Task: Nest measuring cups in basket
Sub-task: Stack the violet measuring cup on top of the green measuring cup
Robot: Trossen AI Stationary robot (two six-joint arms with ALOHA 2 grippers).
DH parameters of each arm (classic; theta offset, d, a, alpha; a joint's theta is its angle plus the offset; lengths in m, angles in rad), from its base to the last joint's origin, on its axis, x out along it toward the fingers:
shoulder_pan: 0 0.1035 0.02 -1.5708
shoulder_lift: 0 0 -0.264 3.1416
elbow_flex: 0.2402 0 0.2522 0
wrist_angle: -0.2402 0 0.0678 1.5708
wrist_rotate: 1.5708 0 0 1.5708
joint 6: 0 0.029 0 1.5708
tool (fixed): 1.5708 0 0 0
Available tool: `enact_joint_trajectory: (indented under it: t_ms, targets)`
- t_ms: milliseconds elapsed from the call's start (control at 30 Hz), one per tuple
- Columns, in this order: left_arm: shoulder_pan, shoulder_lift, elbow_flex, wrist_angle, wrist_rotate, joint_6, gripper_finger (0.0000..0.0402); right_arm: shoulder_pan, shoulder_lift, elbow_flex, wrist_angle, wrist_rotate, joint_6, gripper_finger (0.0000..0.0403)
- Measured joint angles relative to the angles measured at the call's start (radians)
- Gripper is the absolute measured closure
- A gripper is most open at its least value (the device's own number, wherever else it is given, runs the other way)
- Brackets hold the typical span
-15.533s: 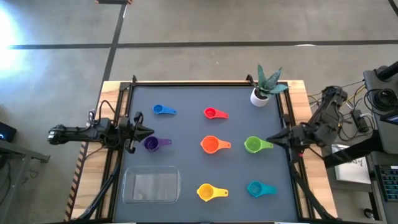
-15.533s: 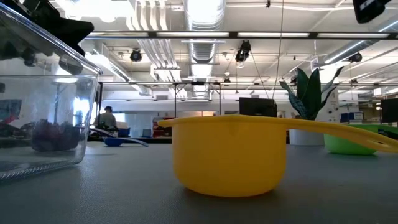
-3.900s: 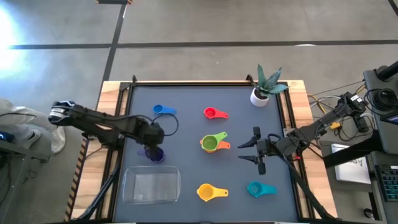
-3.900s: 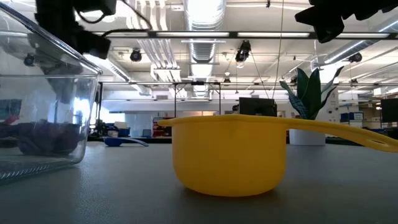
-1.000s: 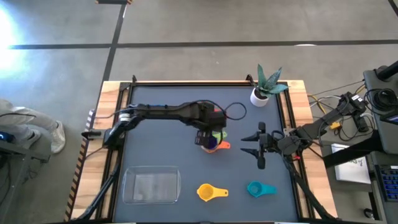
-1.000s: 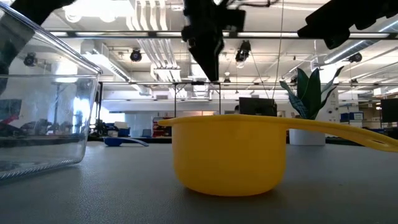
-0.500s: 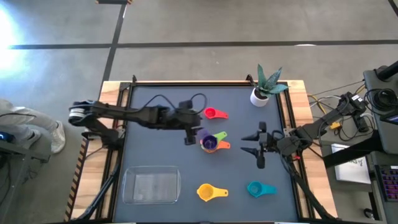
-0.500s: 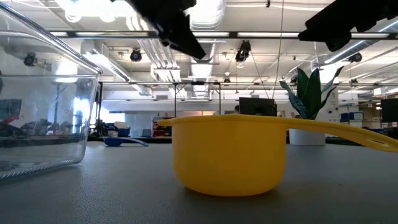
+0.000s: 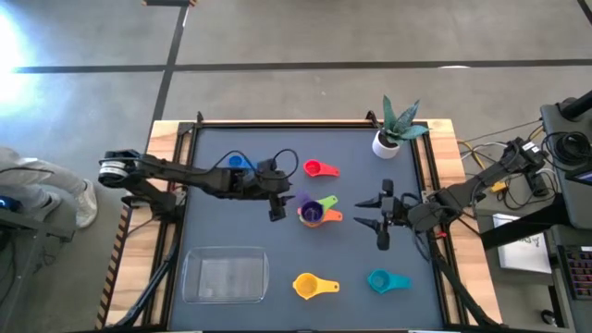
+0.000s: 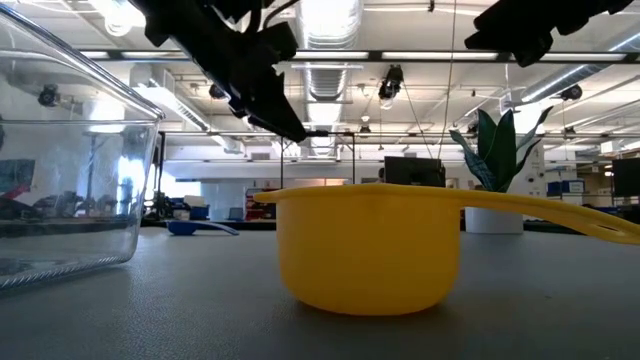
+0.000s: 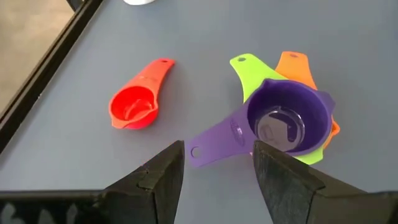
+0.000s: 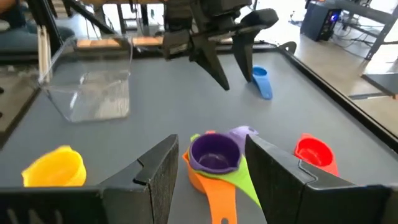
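Near the table's middle, the purple measuring cup [image 11: 286, 121] sits nested in the green cup [image 11: 249, 67], which sits in the orange cup [image 11: 297, 64]. My left gripper [image 9: 281, 206] hangs open just left of this stack [image 9: 314, 211], above the table, and the purple handle's end [image 11: 198, 151] lies below the gap between its fingers. My right gripper [image 9: 363, 214] waits open to the right of the stack. Red [image 9: 319, 169], blue [image 9: 239, 163], yellow [image 9: 310, 286] and teal [image 9: 387, 279] cups lie singly on the mat. The clear basket [image 9: 225, 276] stands at the near left.
A white plant pot [image 9: 387, 141] stands at the far right corner. The blue cup is partly covered by my left arm in the high view. Black rails [image 9: 176, 231] run along the table's sides. Bare mat lies between the basket and the stack.
My left gripper has drawn back from above the stack toward the table's left edge and has turned a lot. The purple cup stays nested in the green cup.
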Motion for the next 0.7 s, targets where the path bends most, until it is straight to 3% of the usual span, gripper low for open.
enact_joint_trajectory:
  t_ms: [700]
  targets:
    - [0.003, 0.091, 0.003, 0.011, 0.010, -0.044, 0.0229, 0.000, 0.070, 0.002, 0.011, -0.021, 0.006, 0.0227]
